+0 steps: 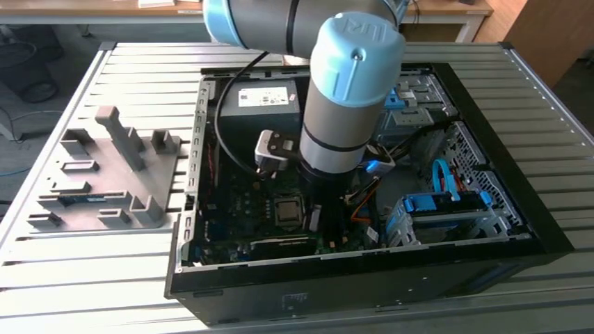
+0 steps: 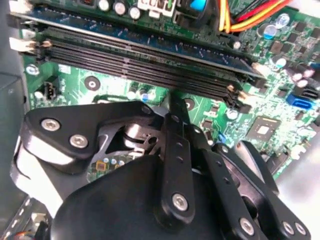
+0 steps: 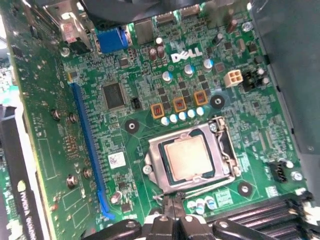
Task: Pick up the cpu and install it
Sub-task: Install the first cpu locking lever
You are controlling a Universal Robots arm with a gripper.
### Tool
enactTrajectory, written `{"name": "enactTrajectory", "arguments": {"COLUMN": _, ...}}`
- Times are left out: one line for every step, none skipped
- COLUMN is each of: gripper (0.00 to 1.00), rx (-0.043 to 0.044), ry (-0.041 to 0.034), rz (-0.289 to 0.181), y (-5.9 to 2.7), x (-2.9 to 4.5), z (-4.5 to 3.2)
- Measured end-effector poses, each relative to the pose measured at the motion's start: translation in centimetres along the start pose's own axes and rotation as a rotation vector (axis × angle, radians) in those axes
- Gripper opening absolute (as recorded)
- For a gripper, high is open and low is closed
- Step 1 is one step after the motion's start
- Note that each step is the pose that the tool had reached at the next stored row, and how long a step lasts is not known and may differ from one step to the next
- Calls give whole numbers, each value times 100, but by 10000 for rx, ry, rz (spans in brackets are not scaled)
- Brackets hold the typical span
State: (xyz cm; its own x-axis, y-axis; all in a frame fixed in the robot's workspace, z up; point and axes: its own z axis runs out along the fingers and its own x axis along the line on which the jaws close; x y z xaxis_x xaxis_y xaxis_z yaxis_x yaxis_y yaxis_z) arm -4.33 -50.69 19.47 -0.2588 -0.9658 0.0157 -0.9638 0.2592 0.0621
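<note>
Standing over the open computer case (image 1: 371, 229) in the exterior view, the arm (image 1: 348, 90) reaches straight down into it, its lower end close above the motherboard (image 1: 241, 216). The case walls ring the arm on all sides. The big grey box (image 1: 264, 104) sits beyond the arm, toward the case's far wall, and the blue drive bay (image 1: 446, 205) lies toward the exterior view's right, so the open room around the wrist is narrow. The processor socket (image 1: 286, 211) shows as a dark square just beside the arm's foot. Outside the case, toward the exterior view's left, a grey parts fixture (image 1: 107, 177) rests on the slatted table (image 1: 519, 174).

In the second wrist view, the gripper (image 2: 172, 100) hangs over the green board, its black linkage arms folded together and the thin fingertips meeting in a single point with nothing between them. The tip ends just short of the dark memory slots (image 2: 140, 62), whose long edges run across the board. Orange and red cables (image 2: 245, 15) cross behind the slots.

In the first wrist view, the cpu (image 3: 189, 157) lies flat in its socket, its dull metal top framed by the silver retention bracket (image 3: 155, 165). The closed fingertips sit just beside the bracket's edge, apart from the chip. A long blue slot (image 3: 90, 155) runs well apart from the socket.
</note>
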Motion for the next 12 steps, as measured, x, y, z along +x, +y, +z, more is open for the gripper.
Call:
{"name": "enactTrajectory", "arguments": {"gripper": 10, "rx": -4, "ry": 2, "rz": 1, "y": 3, "x": 2, "z": -42}}
{"name": "enactTrajectory", "arguments": {"gripper": 10, "rx": -7, "ry": -4, "rz": 1, "y": 5, "x": 3, "z": -74}}
{"name": "enactTrajectory", "arguments": {"gripper": 10, "rx": -8, "ry": -12, "rz": 0, "y": 7, "x": 3, "z": -105}}
{"name": "enactTrajectory", "arguments": {"gripper": 10, "rx": -9, "ry": -16, "rz": 0, "y": 10, "x": 4, "z": -144}}
{"name": "enactTrajectory", "arguments": {"gripper": 10, "rx": -10, "ry": -15, "rz": 0, "y": 13, "x": 5, "z": -190}}
{"name": "enactTrajectory", "arguments": {"gripper": 10, "rx": -10, "ry": -16, "rz": 0, "y": 16, "x": 6, "z": -239}}
{"name": "enactTrajectory", "arguments": {"gripper": 10, "rx": -10, "ry": -16, "rz": 1, "y": 18, "x": 7, "z": -284}}
{"name": "enactTrajectory", "arguments": {"gripper": 10, "rx": -10, "ry": -15, "rz": 0, "y": 21, "x": 7, "z": -329}}
{"name": "enactTrajectory", "arguments": {"gripper": 10, "rx": -10, "ry": -14, "rz": 0, "y": 23, "x": 8, "z": -365}}
{"name": "enactTrajectory", "arguments": {"gripper": 10, "rx": -10, "ry": -18, "rz": -2, "y": 24, "x": 4, "z": -372}}
{"name": "enactTrajectory", "arguments": {"gripper": 10, "rx": -10, "ry": -18, "rz": -1, "y": 30, "x": -11, "z": -372}}
{"name": "enactTrajectory", "arguments": {"gripper": 10, "rx": -10, "ry": -17, "rz": -1, "y": 42, "x": -30, "z": -372}}
